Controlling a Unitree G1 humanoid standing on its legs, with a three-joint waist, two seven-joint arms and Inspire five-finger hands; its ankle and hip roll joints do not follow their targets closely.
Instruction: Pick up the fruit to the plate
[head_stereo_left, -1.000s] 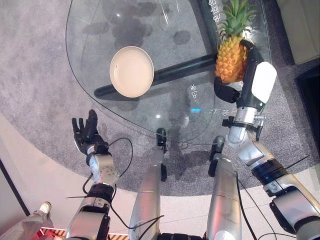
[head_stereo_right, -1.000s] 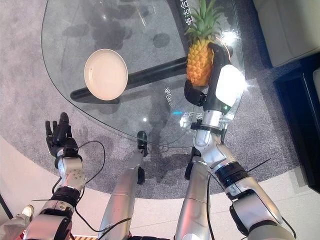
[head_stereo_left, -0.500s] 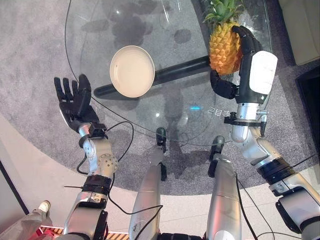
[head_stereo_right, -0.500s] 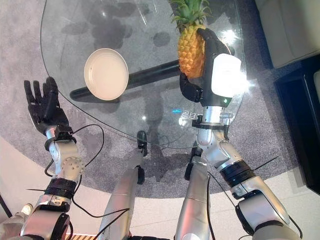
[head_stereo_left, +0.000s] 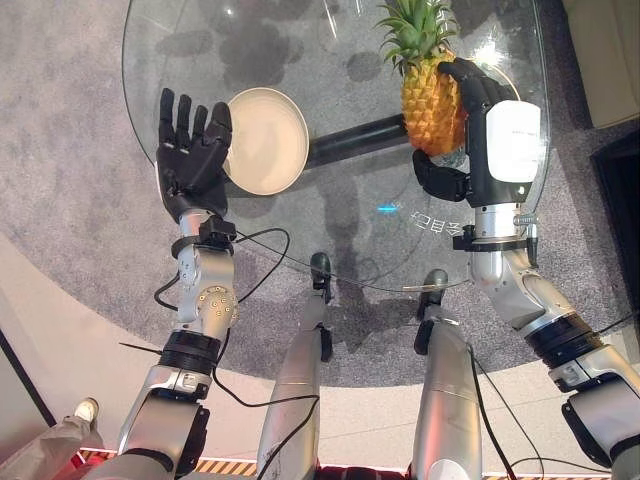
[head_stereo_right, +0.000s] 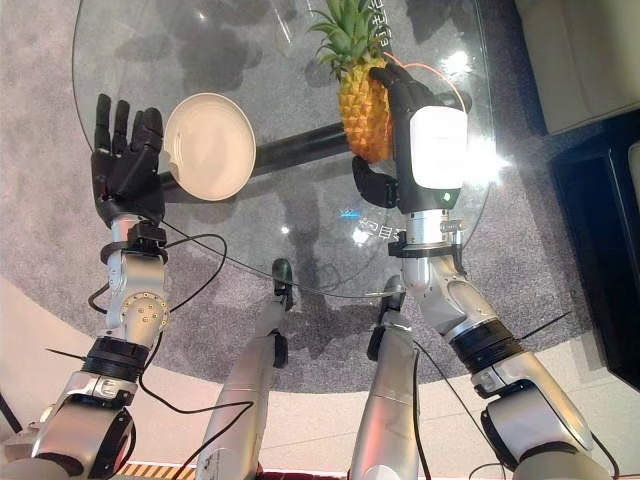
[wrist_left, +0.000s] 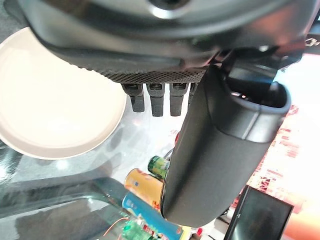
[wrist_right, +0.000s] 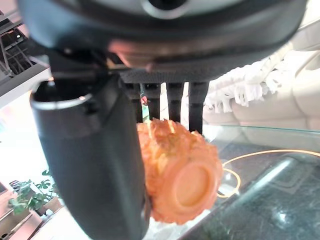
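A pineapple (head_stereo_left: 428, 95) with a green crown is held above the round glass table (head_stereo_left: 340, 235), my right hand (head_stereo_left: 470, 120) shut on its body; its orange underside (wrist_right: 187, 185) hangs clear of the glass in the right wrist view. A cream plate (head_stereo_left: 265, 140) lies on the glass to the pineapple's left. My left hand (head_stereo_left: 190, 150) is open, fingers straight and spread, raised by the plate's left rim; to its right lies the plate (wrist_left: 55, 105).
A dark cylindrical table base (head_stereo_left: 355, 140) runs under the glass from the plate toward the pineapple. Grey carpet (head_stereo_left: 70, 150) surrounds the table. A pale sofa (head_stereo_left: 600, 50) stands at the far right.
My right hand has carried the pineapple leftward toward the plate. My left hand has risen from beside the table's edge to next to the plate.
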